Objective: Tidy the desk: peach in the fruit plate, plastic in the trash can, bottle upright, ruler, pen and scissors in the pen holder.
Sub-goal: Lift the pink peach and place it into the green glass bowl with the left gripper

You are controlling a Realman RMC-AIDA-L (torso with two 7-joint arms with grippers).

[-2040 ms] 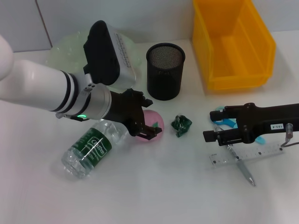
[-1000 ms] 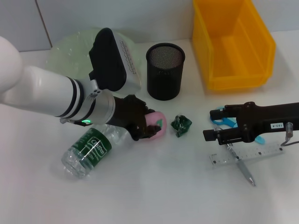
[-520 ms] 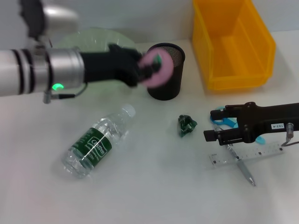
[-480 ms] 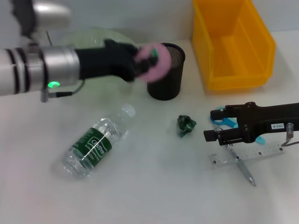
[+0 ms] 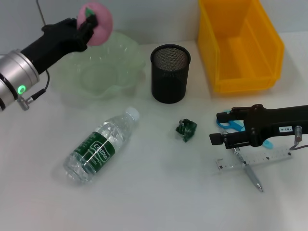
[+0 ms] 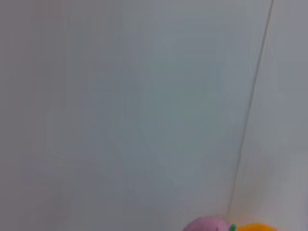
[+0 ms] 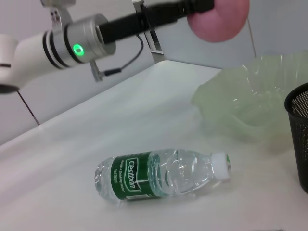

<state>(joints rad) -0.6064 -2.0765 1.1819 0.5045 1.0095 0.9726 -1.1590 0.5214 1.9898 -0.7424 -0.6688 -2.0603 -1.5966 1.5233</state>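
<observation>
My left gripper point(image 5: 86, 21) is shut on the pink peach point(image 5: 101, 23) and holds it high above the far-left rim of the pale green fruit plate point(image 5: 103, 72). The peach also shows in the left wrist view point(image 6: 207, 225) and the right wrist view point(image 7: 219, 21). The water bottle point(image 5: 98, 147) lies on its side near the table's middle left. Crumpled green plastic point(image 5: 186, 129) lies in the middle. My right gripper point(image 5: 217, 128) is open and hovers low over the blue scissors point(image 5: 232, 125), the clear ruler point(image 5: 255, 161) and the pen point(image 5: 251, 177).
The black mesh pen holder point(image 5: 170, 72) stands upright behind the plastic. A yellow bin point(image 5: 239, 43) stands at the back right. In the right wrist view the bottle point(image 7: 163, 175) lies before the plate point(image 7: 255, 96).
My left gripper closed on the peach beside the bottle, lifted it, and swung it back and to the left, high over the fruit plate. The right arm has not moved.
</observation>
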